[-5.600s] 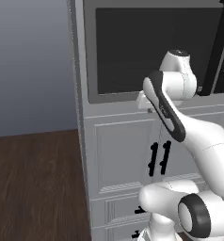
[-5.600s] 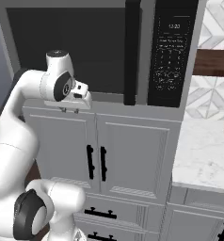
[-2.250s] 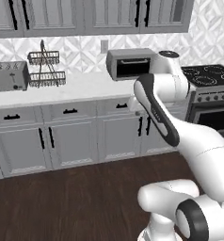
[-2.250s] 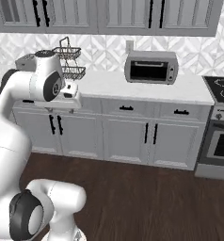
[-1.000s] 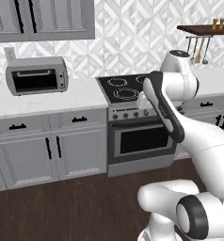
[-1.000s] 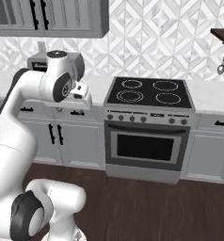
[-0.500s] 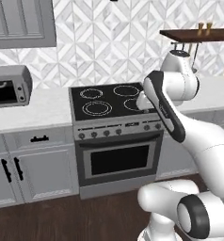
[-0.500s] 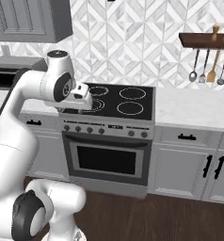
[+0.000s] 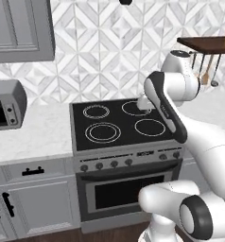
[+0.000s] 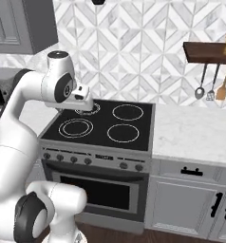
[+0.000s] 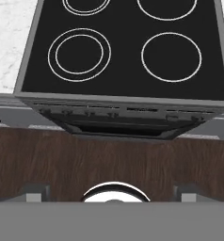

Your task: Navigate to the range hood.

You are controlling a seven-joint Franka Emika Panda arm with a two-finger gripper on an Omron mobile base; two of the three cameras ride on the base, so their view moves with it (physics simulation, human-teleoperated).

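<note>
Black stove (image 9: 121, 127) — arm (image 9: 167, 111) above

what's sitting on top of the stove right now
Nothing rests on the stove: four bare burner rings. In the left base view the arm covers part of the back right ring.

Stove (image 9: 121, 124) straight ahead, set between two stretches of table (image 10: 195, 133). Toaster oven (image 9: 5, 105) on the table to the stove's left. Wall shelf (image 10: 209, 51) up to the right, utensils (image 10: 211, 85) hanging beneath it. Upper cabinet (image 9: 20, 29) above the toaster oven. Floor (image 11: 109, 160) before the stove.
</note>
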